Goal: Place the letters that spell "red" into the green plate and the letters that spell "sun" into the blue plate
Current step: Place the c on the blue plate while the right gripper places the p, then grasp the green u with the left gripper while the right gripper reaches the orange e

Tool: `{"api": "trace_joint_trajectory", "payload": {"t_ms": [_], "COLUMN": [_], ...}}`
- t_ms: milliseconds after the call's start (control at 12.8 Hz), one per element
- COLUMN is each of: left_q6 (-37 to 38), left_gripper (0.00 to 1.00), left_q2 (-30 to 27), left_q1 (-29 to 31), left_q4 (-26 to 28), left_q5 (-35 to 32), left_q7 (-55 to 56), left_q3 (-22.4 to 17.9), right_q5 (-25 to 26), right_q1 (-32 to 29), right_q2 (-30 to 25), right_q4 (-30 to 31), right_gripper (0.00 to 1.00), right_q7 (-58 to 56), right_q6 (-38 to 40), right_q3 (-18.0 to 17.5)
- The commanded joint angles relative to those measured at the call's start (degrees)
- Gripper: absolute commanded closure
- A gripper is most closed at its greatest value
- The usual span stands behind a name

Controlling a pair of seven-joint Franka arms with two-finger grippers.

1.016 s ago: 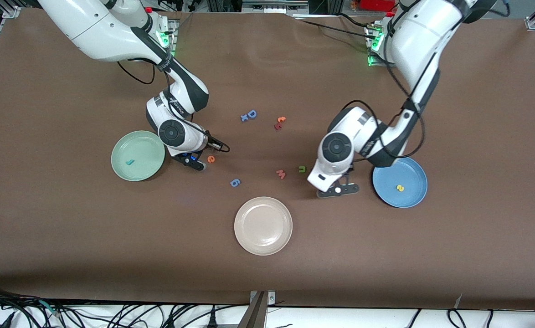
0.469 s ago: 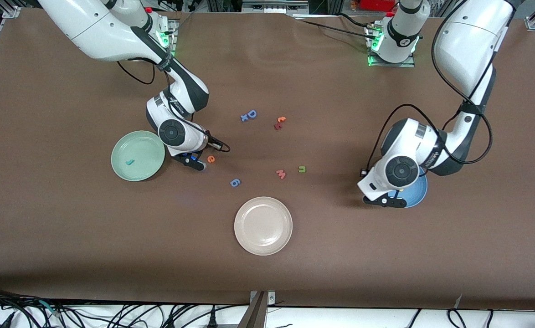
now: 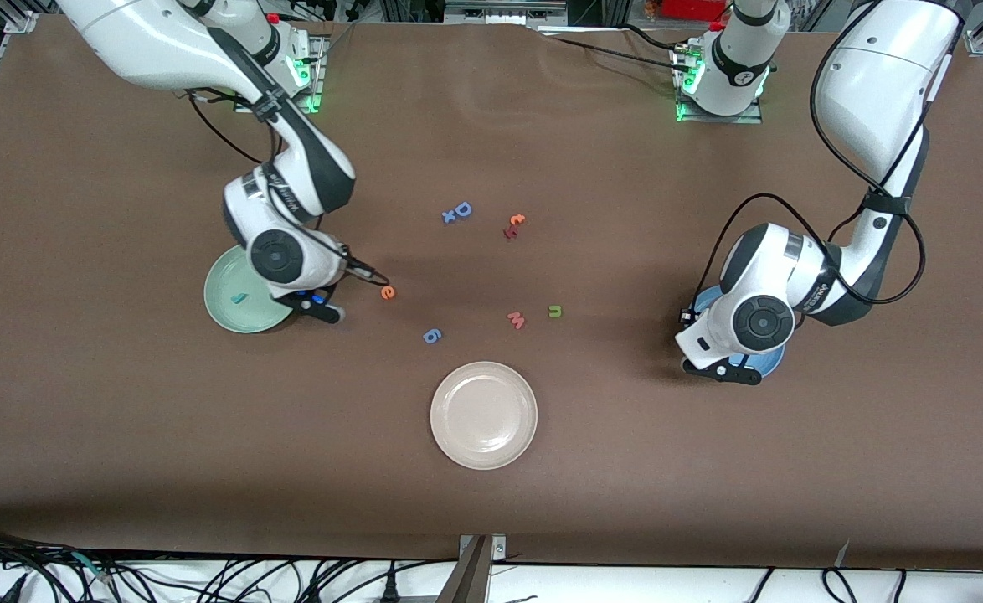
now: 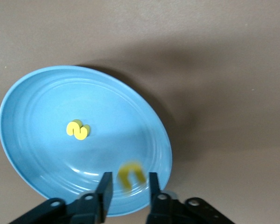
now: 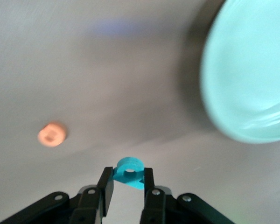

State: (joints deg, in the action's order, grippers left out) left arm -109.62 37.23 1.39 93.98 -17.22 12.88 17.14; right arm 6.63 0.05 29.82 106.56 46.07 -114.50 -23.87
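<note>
My right end effector (image 5: 126, 184) is clamped on the teal d (image 5: 129, 171), carried in the air over bare bench (image 3: 709, 502) just beside the green plate (image 3: 232, 314). The plate lies toward the right arm's end of the bench from the d, its rim (image 5: 214, 116) close by in the right wrist view, so the coming move is, I judge, a short slide over that rim. The teal r (image 3: 239, 297) already lies in the plate, with plenty of open dish around it. The orange e (image 3: 387, 292) sits on the bench toward the middle and my right arm is the nearer one to it.

My left end effector (image 4: 127, 189) hangs over the blue plate (image 4: 37, 93), fingers parted, the yellow u (image 4: 130, 174) between them, blurred; I cannot tell whether it is loose. The s (image 4: 77, 130) lies in the plate. The green n (image 3: 555, 311) waits on the bench beside the pink w (image 3: 516, 319), nearer my left arm.
</note>
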Motion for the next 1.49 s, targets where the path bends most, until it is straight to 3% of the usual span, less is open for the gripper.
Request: {"api": "trace_joint_trajectory", "payload": {"t_ms": [0,156,313,469,782,860,938,1016,1173,1407], "left_q6": [-0.42,-0.42,-0.5,-3.38,-16.9,-19.99,-22.37,-22.91,-23.0,-23.18], "left_gripper": [0.0,0.0,0.0,0.0,0.0,0.0,0.0,0.0,0.0,0.01], "left_q2": [-0.58,-0.67,-0.67,-0.49,2.92,4.15,5.12,5.48,5.92,7.06], "left_q1": [0.45,-0.07,-0.78,-1.91,-7.8,-9.2,-9.83,-9.92,-11.32,-12.2], "left_q4": [0.77,0.51,-0.02,-0.29,-0.37,-0.37,-0.2,0.06,0.68,1.12], "left_q5": [-1.24,-0.63,2.35,2.54,2.8,2.72,2.72,2.63,2.72,2.01], "left_q7": [-0.92,0.03,5.81,11.62,13.23,13.31,13.49,13.66,13.84,14.28], "left_q3": [0.61,1.22,4.72,9.04,9.22,9.22,9.14,9.14,9.14,9.14], "right_q5": [-0.13,-0.21,-0.21,-0.13,-0.13,-0.21,-0.39,-0.74,-1.0,-1.0], "right_q1": [-0.57,-0.66,-0.75,-1.97,-4.44,-4.36,-4.35,-4.35,-4.35,-4.35], "right_q2": [-0.99,-0.38,-0.2,0.41,2.0,2.0,2.0,1.91,1.39,-0.63], "right_q4": [0.05,0.48,0.49,0.57,0.66,0.66,0.58,0.49,0.14,0.05], "right_gripper": [0.8,0.8,0.8,0.8,0.76,0.61,0.29,0.09,0.06,0.06], "right_q7": [-12.0,-19.05,-23.46,-26.37,-30.77,-30.77,-30.69,-30.25,-29.29,-20.97], "right_q6": [1.48,0.86,0.77,0.6,-0.99,-0.99,-1.16,-1.16,-0.55,-0.28], "right_q3": [6.01,10.14,12.61,13.15,13.15,13.15,13.06,12.98,12.45,7.9]}}
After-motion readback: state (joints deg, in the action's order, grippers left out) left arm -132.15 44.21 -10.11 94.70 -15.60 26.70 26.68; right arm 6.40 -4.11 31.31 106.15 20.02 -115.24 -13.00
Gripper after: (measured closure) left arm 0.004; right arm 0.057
